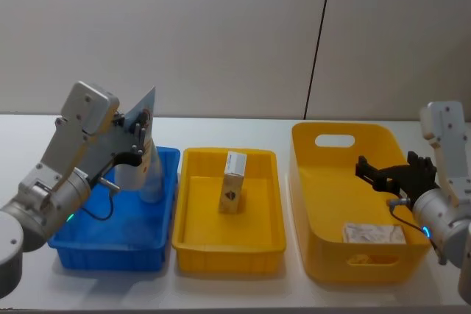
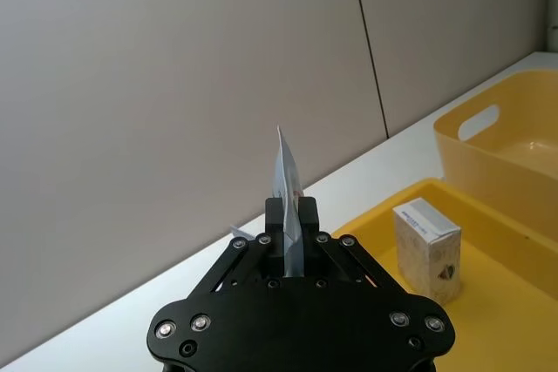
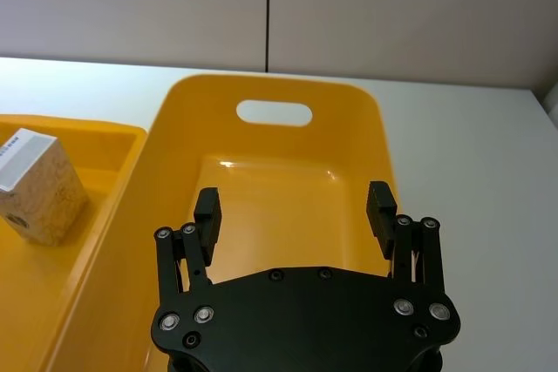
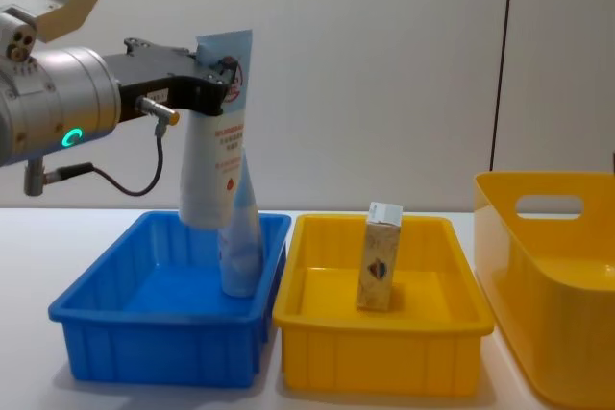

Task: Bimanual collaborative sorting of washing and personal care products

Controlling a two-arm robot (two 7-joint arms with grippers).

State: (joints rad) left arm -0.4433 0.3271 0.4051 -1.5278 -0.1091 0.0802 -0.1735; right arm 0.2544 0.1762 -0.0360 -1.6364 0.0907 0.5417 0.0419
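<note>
My left gripper (image 1: 140, 134) (image 4: 226, 79) (image 2: 290, 215) is shut on the flat crimped end of a pale-blue-and-white tube (image 4: 213, 160) (image 1: 142, 108). The tube hangs cap-down over the blue bin (image 4: 154, 352) (image 1: 110, 251). A second tube (image 4: 242, 256) stands inside that bin, leaning against the wall nearest the yellow tray. A beige speckled carton (image 1: 233, 182) (image 4: 378, 256) (image 3: 39, 185) stands upright in the middle yellow tray (image 1: 228, 244). My right gripper (image 1: 366, 173) (image 3: 294, 202) hovers open and holding nothing over the large yellow bin (image 1: 316, 204). A pale flat packet (image 1: 373, 234) lies at that bin's front.
The three containers stand side by side on a white table (image 1: 243, 292), with a plain wall close behind. The large yellow bin has tall walls and a handle slot (image 3: 275, 112) at its far end.
</note>
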